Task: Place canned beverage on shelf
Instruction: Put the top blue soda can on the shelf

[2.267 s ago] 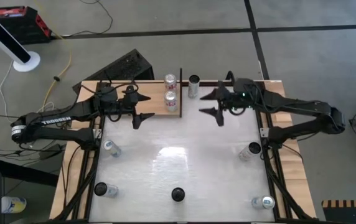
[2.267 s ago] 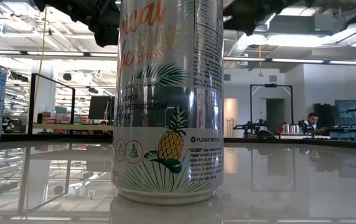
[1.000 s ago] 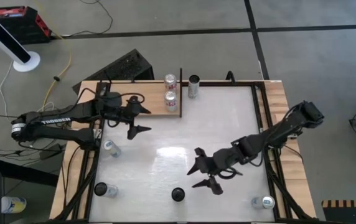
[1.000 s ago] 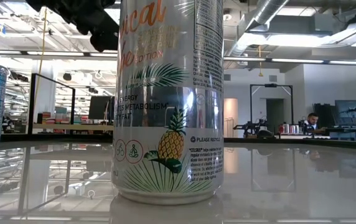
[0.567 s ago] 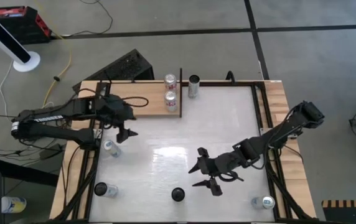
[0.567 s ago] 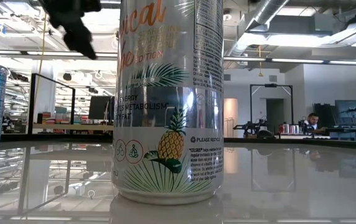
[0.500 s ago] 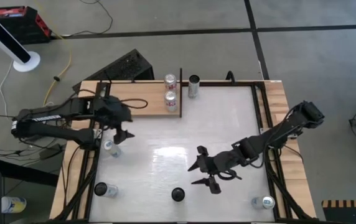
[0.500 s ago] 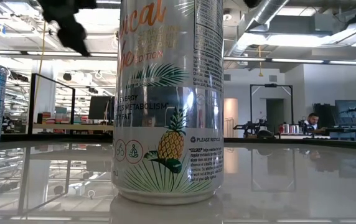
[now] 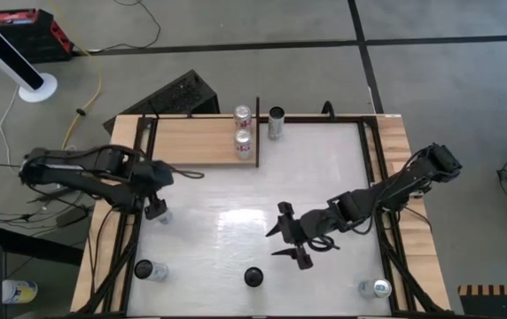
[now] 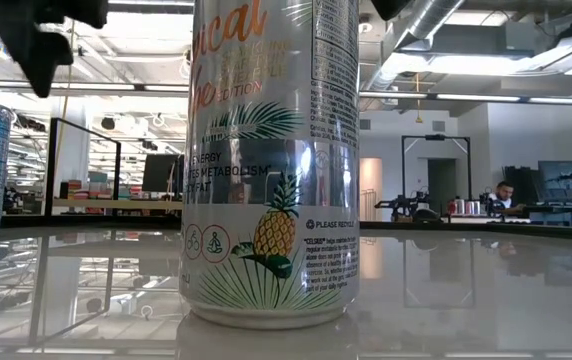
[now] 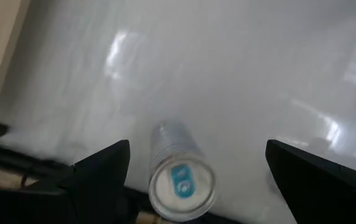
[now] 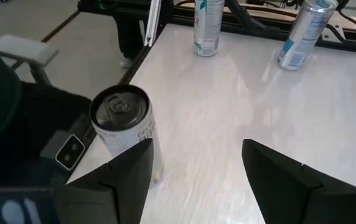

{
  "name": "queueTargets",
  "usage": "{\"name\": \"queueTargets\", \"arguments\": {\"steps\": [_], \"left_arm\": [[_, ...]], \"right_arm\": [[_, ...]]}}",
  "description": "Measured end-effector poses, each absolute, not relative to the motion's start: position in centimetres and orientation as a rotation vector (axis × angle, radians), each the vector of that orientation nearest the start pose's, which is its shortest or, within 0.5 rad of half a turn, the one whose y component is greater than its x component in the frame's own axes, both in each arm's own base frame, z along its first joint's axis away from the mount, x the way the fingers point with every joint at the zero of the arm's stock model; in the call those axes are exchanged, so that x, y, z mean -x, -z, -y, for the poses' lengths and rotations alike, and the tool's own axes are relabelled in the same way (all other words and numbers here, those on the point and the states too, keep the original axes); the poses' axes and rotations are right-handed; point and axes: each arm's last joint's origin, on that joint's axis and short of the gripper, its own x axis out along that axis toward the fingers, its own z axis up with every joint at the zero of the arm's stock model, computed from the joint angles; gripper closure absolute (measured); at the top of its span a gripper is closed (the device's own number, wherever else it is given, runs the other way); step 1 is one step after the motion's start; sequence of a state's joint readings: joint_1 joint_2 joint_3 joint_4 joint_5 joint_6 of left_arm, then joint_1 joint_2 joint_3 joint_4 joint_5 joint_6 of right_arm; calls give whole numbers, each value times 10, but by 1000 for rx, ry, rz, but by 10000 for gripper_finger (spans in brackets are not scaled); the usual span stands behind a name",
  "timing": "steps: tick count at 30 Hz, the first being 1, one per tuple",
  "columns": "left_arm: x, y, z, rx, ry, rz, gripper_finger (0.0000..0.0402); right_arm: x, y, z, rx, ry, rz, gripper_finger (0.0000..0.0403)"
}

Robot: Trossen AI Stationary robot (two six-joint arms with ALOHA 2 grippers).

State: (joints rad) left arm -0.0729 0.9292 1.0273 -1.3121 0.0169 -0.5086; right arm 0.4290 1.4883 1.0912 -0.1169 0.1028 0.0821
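The shelf (image 9: 196, 139) is seen at the far left part of the desk (image 9: 324, 168), its black upright (image 9: 257, 131) at the edge facing the desk's middle; two cans (image 9: 243, 137) stand on it just beside that upright, and the rest of the board is left bare. A third can (image 9: 276, 122) stands on the white top just beyond the upright, at the far edge. The left tool (image 9: 155, 208) is held over the desk's left edge, its fingers (image 11: 100, 169) spread wide on either side of a blue-topped can (image 11: 179, 175), not touching it. The right tool (image 9: 287, 242) is held over the middle of the desk, fingers (image 12: 125, 171) also spread, empty, with a dark-topped can (image 12: 124, 123) near the front edge just ahead of it. Wide open white surface is found between the two arms and toward the far right. Another can (image 9: 143, 269) stands at the front left corner and one (image 9: 378, 287) at the front right. The glossy top mirrors ceiling lights. In the low view a pineapple-printed can (image 10: 271, 160) fills the foreground; behind it an open workshop with desks is seen, and a seated person (image 10: 503, 196) far off.
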Motion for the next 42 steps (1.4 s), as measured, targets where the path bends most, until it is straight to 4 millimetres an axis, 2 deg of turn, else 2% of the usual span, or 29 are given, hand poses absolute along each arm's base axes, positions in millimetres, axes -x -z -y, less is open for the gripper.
{"name": "queueTargets", "arguments": {"steps": [11, 23, 28, 31, 34, 37, 42], "left_arm": [[-130, -280, 21, 391, -340, -1295, 42], [-127, -262, 22, 388, -360, -1360, 42], [-125, -257, 23, 413, -340, -1395, 42], [-125, -254, 23, 412, -344, -1406, 42], [-125, -254, 23, 412, -343, -1405, 45], [-125, -254, 23, 407, -336, -1404, 63], [-126, -254, 23, 400, -324, -1397, 126]], "right_arm": [[-303, -279, -132, 172, -319, -505, 133], [-312, -279, -110, 151, -248, -509, 133], [-316, -284, -87, 152, -129, -493, 133], [-312, -302, -66, 139, -67, -413, 137], [-303, -322, -55, 113, -71, -330, 156], [-292, -334, -51, 135, -68, -302, 194], [-266, -349, -44, 172, -19, -316, 308]]}}
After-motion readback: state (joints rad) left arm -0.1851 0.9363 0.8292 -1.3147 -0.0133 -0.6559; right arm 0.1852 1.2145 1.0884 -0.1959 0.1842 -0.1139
